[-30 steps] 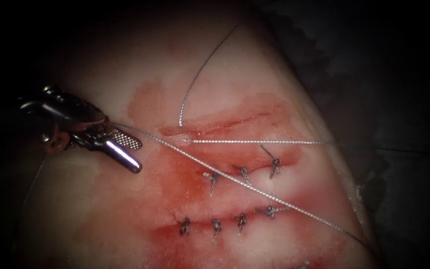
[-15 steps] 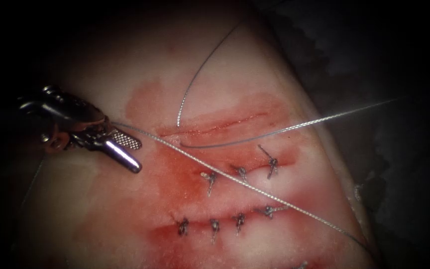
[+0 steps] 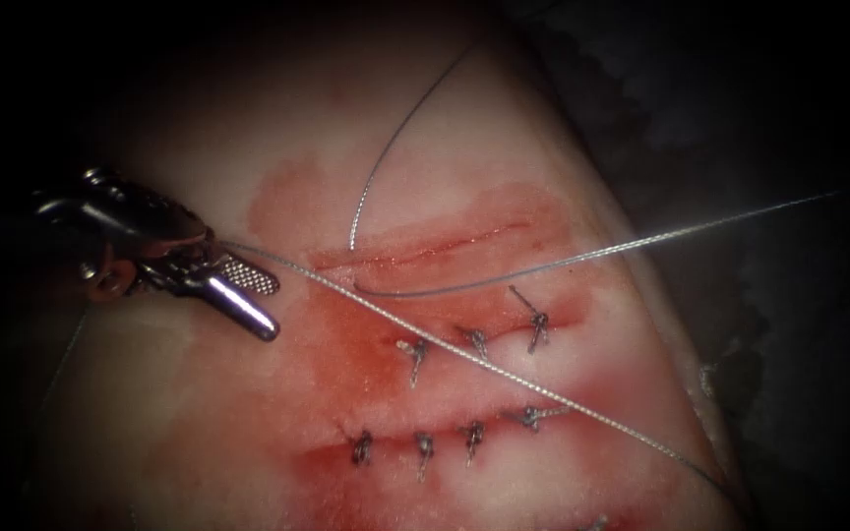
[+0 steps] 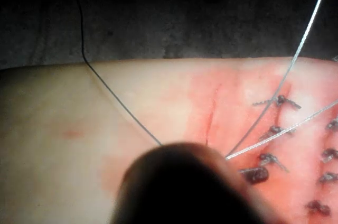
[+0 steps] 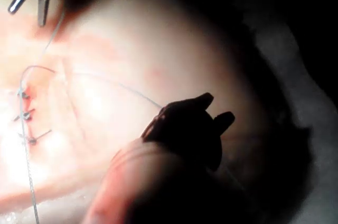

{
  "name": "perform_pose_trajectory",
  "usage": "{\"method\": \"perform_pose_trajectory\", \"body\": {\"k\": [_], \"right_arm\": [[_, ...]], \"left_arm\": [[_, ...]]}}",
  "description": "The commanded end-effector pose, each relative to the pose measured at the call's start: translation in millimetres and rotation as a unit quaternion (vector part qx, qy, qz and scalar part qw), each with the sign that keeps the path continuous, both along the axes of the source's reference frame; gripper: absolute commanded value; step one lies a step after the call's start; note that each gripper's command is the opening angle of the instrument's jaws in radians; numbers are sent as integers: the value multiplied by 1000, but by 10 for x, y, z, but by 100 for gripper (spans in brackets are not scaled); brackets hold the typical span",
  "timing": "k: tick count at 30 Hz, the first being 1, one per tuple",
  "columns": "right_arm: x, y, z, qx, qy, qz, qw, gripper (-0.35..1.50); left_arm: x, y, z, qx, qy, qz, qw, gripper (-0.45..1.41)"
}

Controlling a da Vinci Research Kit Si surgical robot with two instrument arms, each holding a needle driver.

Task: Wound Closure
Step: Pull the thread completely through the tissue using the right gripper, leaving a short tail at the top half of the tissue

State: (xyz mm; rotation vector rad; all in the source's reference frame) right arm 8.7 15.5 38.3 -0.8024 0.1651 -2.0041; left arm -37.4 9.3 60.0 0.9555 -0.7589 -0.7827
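Note:
My left tool (image 3: 274, 308) is left of the cut, its jaws open and holding nothing. It is also seen as the left tool (image 5: 30, 1). A braided thread (image 3: 484, 366) runs from behind its jaw base down to the right, across the stitches. The open cut (image 3: 425, 246) lies on the tissue (image 3: 504, 128). At the cut's left end a second strand (image 3: 592, 256) leaves the tissue and rises rightward. In the right wrist view a thin dark thread reaches my right tool (image 5: 216, 109), a dark shape. This thread (image 3: 395, 147) curves up from the cut. I see no needle.
Two rows of knotted stitches (image 3: 474, 339) (image 3: 425, 442) close other cuts below the open one, with red fluid (image 3: 346, 344) around them. The tissue's right edge (image 3: 661, 285) drops to dark cloth. The cut (image 4: 211, 115) and stitches (image 4: 274, 129) lie beyond my left tool.
The strand leading right lay level across the tissue one second ago. It now slants up off the tissue toward the right. The left tool has stayed still.

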Motion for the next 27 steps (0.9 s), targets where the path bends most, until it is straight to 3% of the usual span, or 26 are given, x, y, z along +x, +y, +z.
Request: {"method": "perform_pose_trajectory", "body": {"k": [1, 3, 4, 6, 7, 10, 12, 15, 17, 20, 27], "right_arm": [[39, 5, 13, 6, 14, -1, 1000, 19], [65, 6, 26, 19, 23, -5, 1000, 19], [98, 6, 42, 45, 40, -25, 998, 19], [113, 5, 49, 55, 42, -32, 997, 17], [149, -1, 68, 47, 40, -93, 994, 7], [202, -19, 94, 48, 31, -135, 989, 15], [255, -39, 118, 108, 37, -102, 988, 17], [296, -59, 140, 206, 70, -72, 973, 39], [315, -73, 152, 247, 77, -81, 963, 49], [362, -94, 182, 314, 48, -101, 943, 51], [402, -108, 215, 356, 43, -96, 929, 51]], "left_arm": [[-6, 7, 4, -2, -1, -1, 1000, 63], [-6, 7, 4, -2, -1, -1, 1000, 63], [-6, 7, 4, -2, -1, -1, 1000, 63], [-6, 7, 4, -2, -1, -1, 1000, 63], [-6, 7, 4, -2, -1, -1, 1000, 63], [-7, 6, 4, -2, -1, -1, 1000, 63], [-6, 6, 4, -2, -1, -1, 1000, 63], [-7, 6, 4, -2, -1, -1, 1000, 63], [-7, 6, 4, -2, -1, -1, 1000, 63], [-7, 6, 4, -2, 0, -1, 1000, 63], [-7, 6, 4, -2, 0, -1, 1000, 63]]}}
